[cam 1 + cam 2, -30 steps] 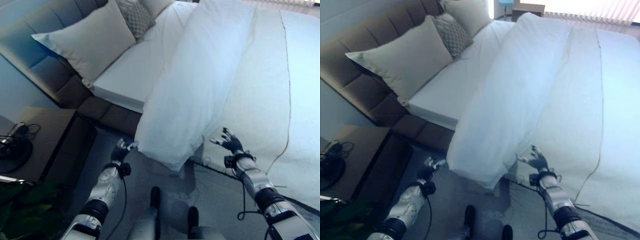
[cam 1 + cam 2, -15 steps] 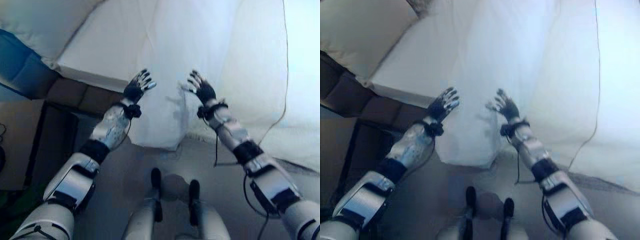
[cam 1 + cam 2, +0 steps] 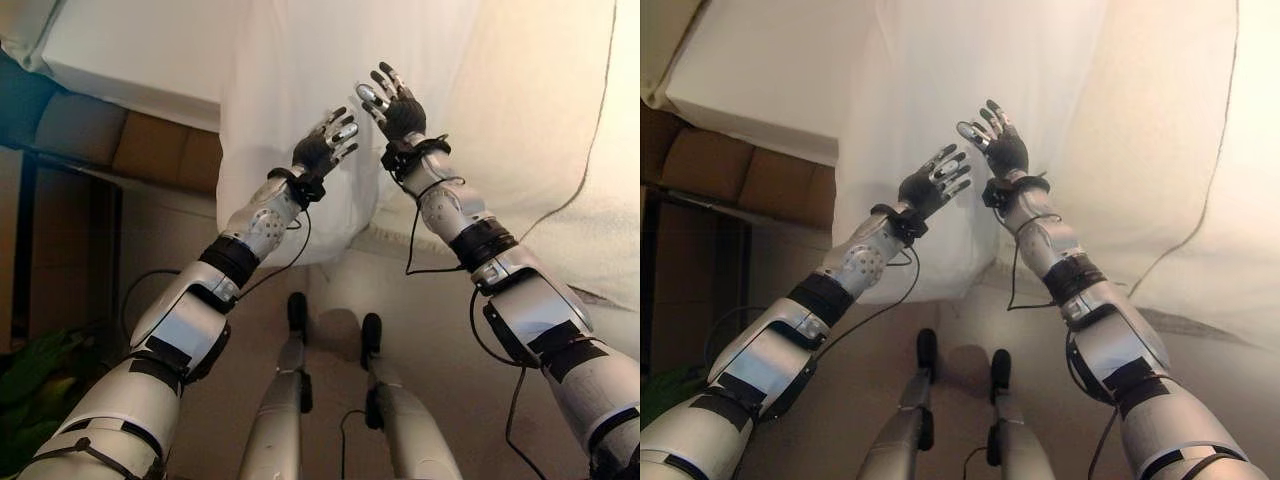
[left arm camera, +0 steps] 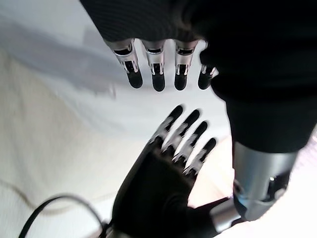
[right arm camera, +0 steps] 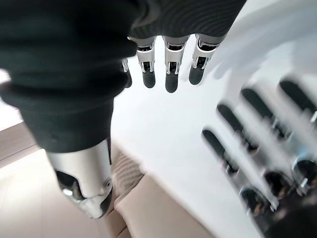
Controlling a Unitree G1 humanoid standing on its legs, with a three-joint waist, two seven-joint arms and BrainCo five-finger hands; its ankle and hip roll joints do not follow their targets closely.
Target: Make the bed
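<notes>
A white duvet (image 3: 300, 90) hangs over the side of the bed and reaches down toward the floor. To its left lies the bare white sheet (image 3: 130, 45) of the mattress. To its right a cream bedspread (image 3: 530, 110) drapes down. My left hand (image 3: 324, 148) and right hand (image 3: 396, 106) are raised side by side in front of the duvet's hanging fold. Both are open with fingers spread and hold nothing. In the left wrist view my left fingers (image 4: 157, 69) are straight, with the right hand (image 4: 168, 168) beyond them. The right fingers (image 5: 168, 64) are straight too.
The brown padded bed frame (image 3: 120, 145) runs under the mattress at the left. A dark nightstand edge (image 3: 25, 230) stands beside it, with green leaves (image 3: 30, 375) at the lower left. Beige floor (image 3: 430, 330) lies below the hanging covers.
The view has tilted further down toward the bed's side. Both arms have risen and stretched forward, and the hands now sit closer together in front of the duvet.
</notes>
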